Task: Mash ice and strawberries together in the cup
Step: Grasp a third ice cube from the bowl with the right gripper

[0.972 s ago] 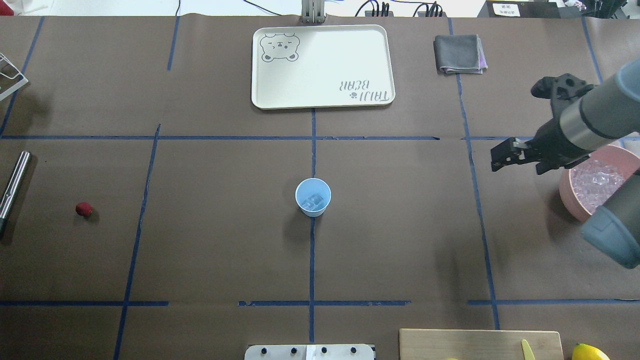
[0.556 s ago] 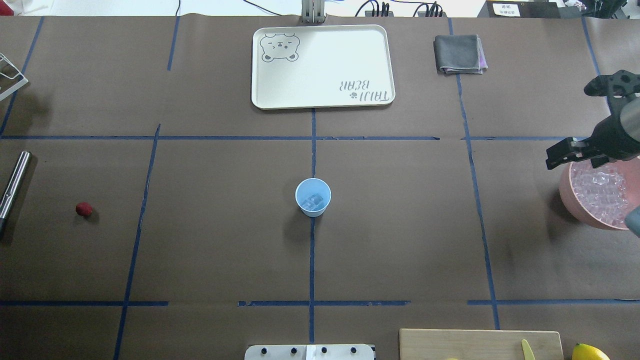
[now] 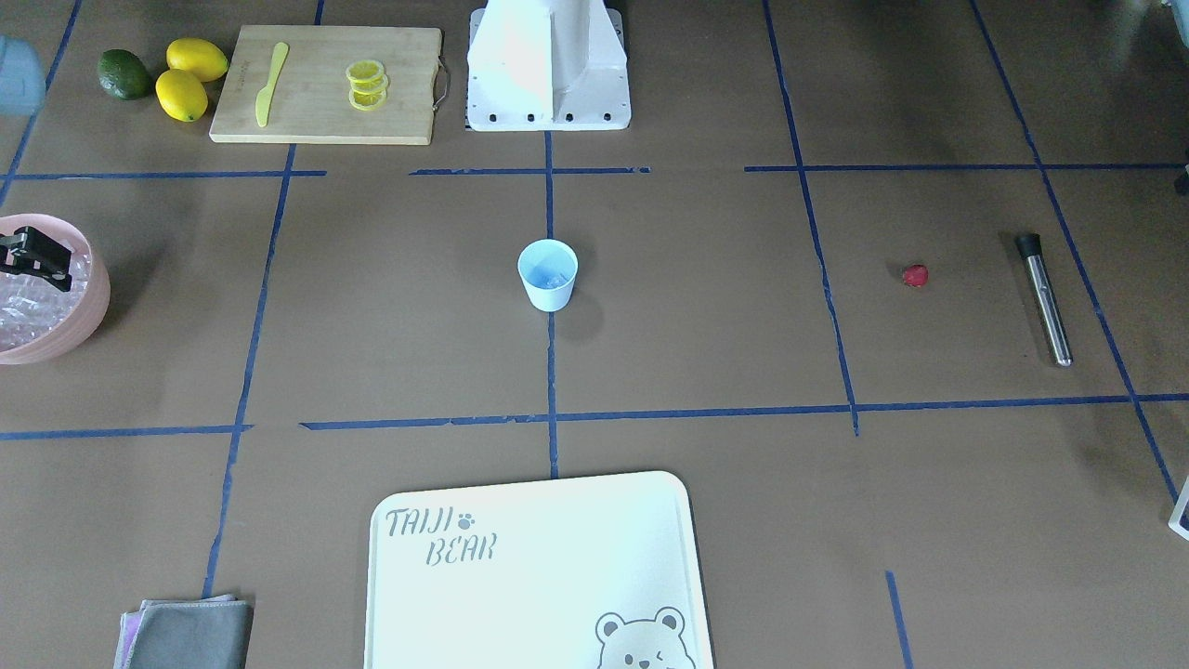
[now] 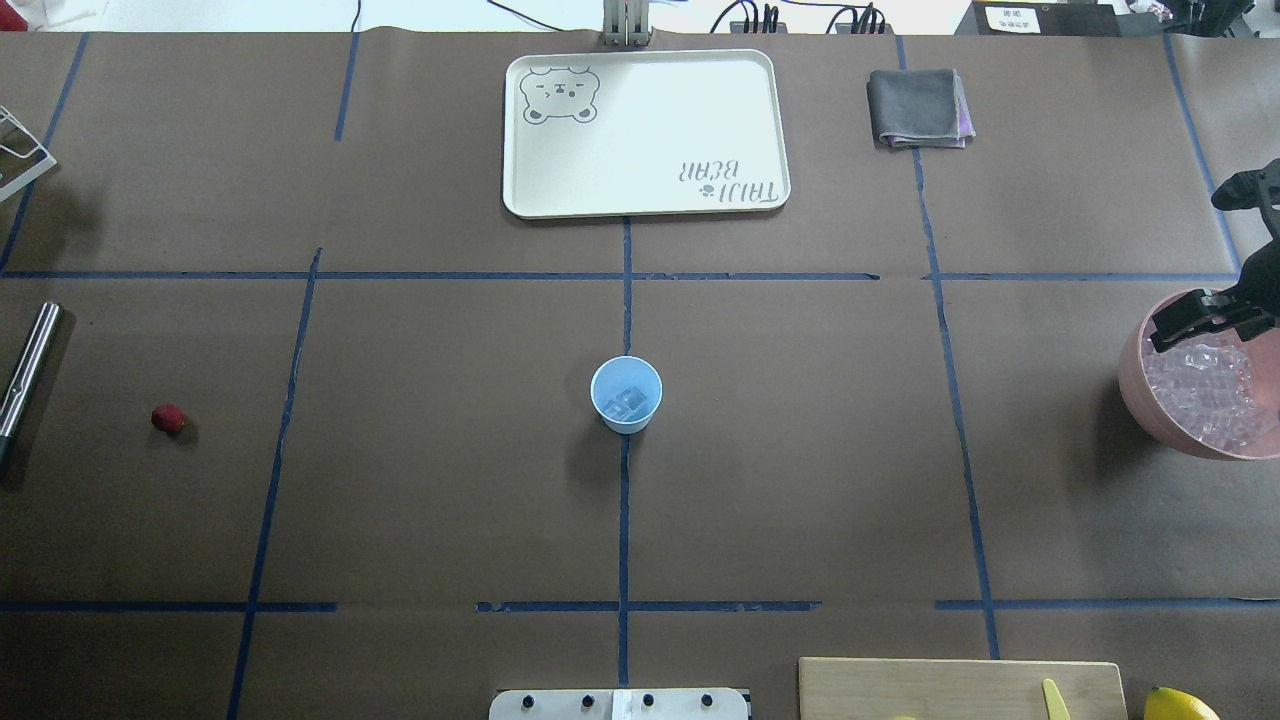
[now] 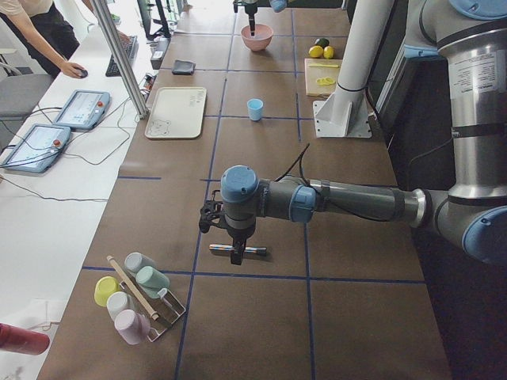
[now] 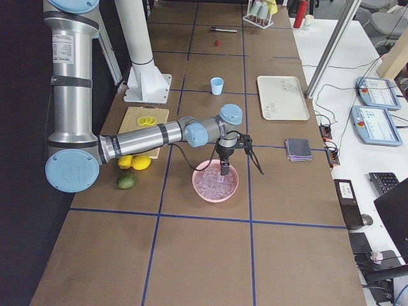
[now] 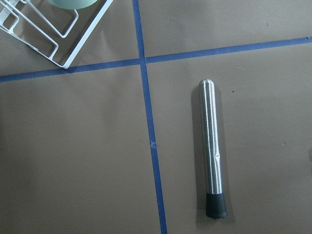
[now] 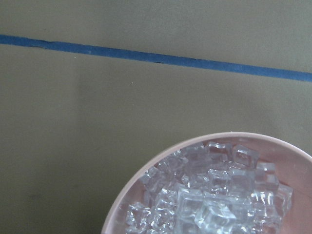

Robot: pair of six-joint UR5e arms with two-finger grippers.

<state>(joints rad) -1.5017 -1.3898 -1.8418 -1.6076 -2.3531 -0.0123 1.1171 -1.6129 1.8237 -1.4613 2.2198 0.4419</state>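
Note:
The light blue cup (image 4: 626, 394) stands at the table's centre with a few clear ice cubes (image 4: 627, 404) in it; it also shows in the front view (image 3: 548, 274). The strawberry (image 4: 168, 418) lies alone far left. Many ice cubes (image 8: 209, 197) fill the pink bowl (image 4: 1135, 400) at the right edge. My right gripper (image 4: 1168, 325) hangs over the bowl's far left rim and looks open and empty. My left gripper (image 5: 235, 255) shows only in the left side view, above a steel muddler (image 7: 213, 151); I cannot tell if it is open.
A white bear tray (image 4: 645, 130) and a folded grey cloth (image 4: 918, 108) lie at the far side. A cutting board (image 3: 325, 84) with lemon slices and a yellow knife, two lemons (image 3: 190, 79) and an avocado (image 3: 124, 74) sit beside the base. A cup rack (image 5: 135, 297) stands beyond the muddler.
My right gripper has moved right, from the table left of the pink bowl to over the bowl's rim. The cup, strawberry and muddler have not moved.

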